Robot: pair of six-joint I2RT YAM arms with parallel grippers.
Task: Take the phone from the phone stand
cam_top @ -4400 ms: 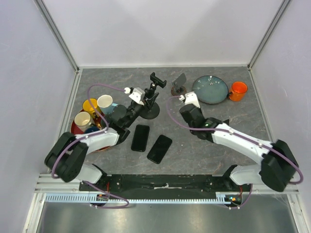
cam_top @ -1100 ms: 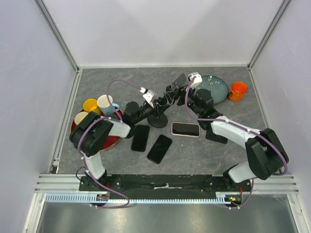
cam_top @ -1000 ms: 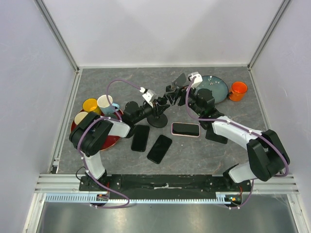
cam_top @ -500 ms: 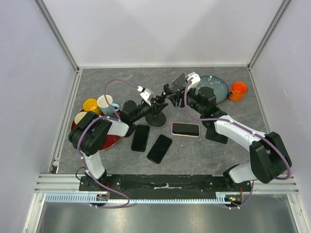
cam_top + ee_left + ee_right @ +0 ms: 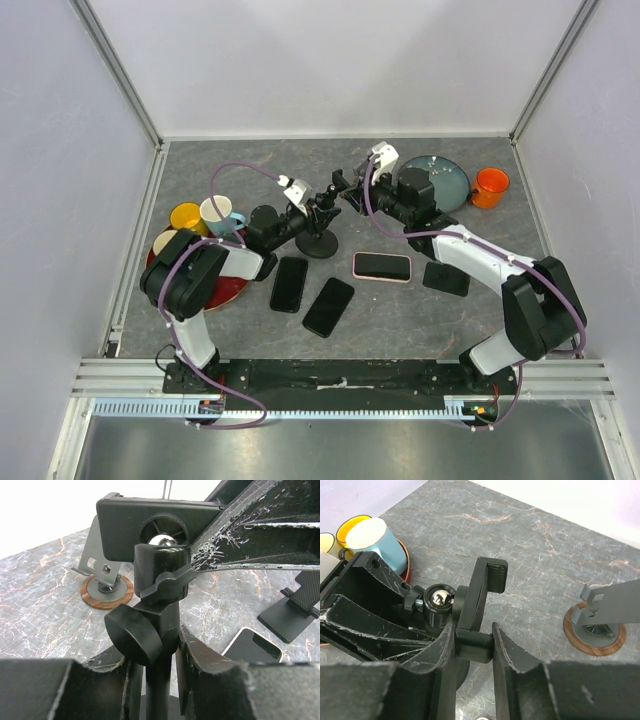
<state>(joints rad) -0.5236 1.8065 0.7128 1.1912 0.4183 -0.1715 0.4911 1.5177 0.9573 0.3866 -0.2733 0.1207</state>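
Upright phone stand (image 5: 318, 244), phone (image 5: 381, 266) flat on the worktop (image 5: 230, 160).
Black stand on a round base, clamp tilted on its ball joint; the dark-screened, pink-edged phone lies near its right.

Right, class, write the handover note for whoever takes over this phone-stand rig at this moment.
Left gripper: shut on the post of the black stand.
Right gripper: closed on its clamp.
Clamp holds no phone; grey stand empty too.
Pink-cased phone and two black phones lie flat on the table.
Done: phone apparently off.
Left: probably release the stand, withdraw both arms.
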